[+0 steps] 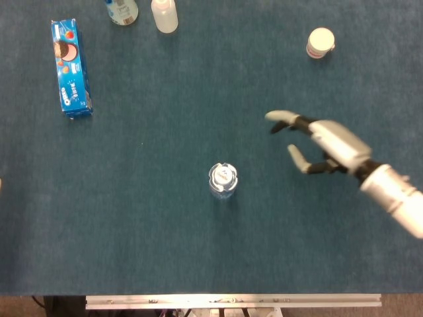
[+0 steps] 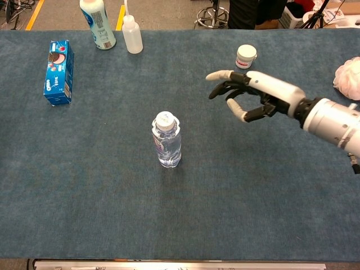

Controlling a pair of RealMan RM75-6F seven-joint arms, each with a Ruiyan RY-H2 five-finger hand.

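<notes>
A small clear water bottle (image 1: 223, 180) (image 2: 167, 140) with a white cap stands upright in the middle of the blue table (image 1: 165, 251). My right hand (image 1: 316, 142) (image 2: 248, 94) hovers well to the right of the bottle and above the cloth, fingers spread and curved, holding nothing. A wide gap separates it from the bottle. Its white forearm (image 2: 332, 121) runs off to the right edge. My left hand does not appear in either view.
A blue Oreo box (image 1: 71, 69) (image 2: 58, 72) lies at the far left. A blue-labelled bottle (image 2: 97, 23) and a squeeze bottle (image 2: 132, 34) stand at the back. A small white jar (image 1: 320, 43) (image 2: 246, 56) sits back right, a pink-white puff (image 2: 348, 77) at the right edge.
</notes>
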